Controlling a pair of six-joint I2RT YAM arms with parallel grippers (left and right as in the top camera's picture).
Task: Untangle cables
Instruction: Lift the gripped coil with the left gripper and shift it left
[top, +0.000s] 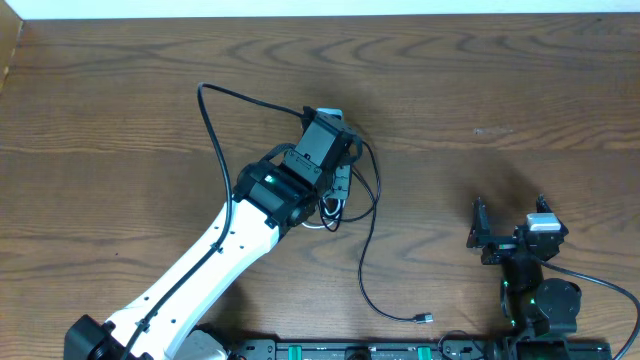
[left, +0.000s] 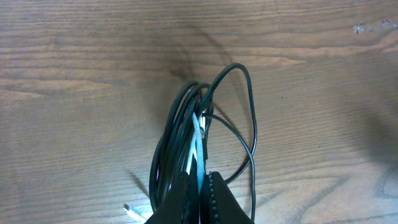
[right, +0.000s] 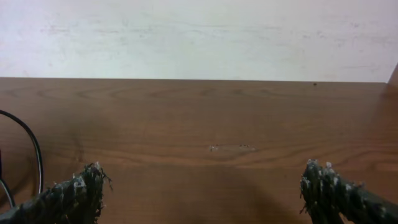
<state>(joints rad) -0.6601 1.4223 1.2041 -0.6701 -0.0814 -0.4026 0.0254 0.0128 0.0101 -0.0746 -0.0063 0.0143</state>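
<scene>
The cables (left: 186, 130) are a bundle of thin black cords with a white one among them, held up in loops above the wooden table. My left gripper (left: 202, 178) points down over the bundle and is shut on it, with the white cord pinched between the pads. In the overhead view the left gripper (top: 340, 182) stands at the table's middle. One black cord (top: 368, 250) trails to a plug (top: 424, 318) near the front. A white plug (left: 129, 208) lies left of the fingers. My right gripper (top: 510, 212) (right: 205, 180) is open and apart from the cables, nothing between its fingers.
A black cord (right: 34, 149) curves at the left of the right wrist view. A pale scuff (top: 495, 130) marks the wood at the right. The arms' bases and a rail (top: 350, 350) run along the front edge. A white wall (right: 199, 37) rises behind the table's far edge.
</scene>
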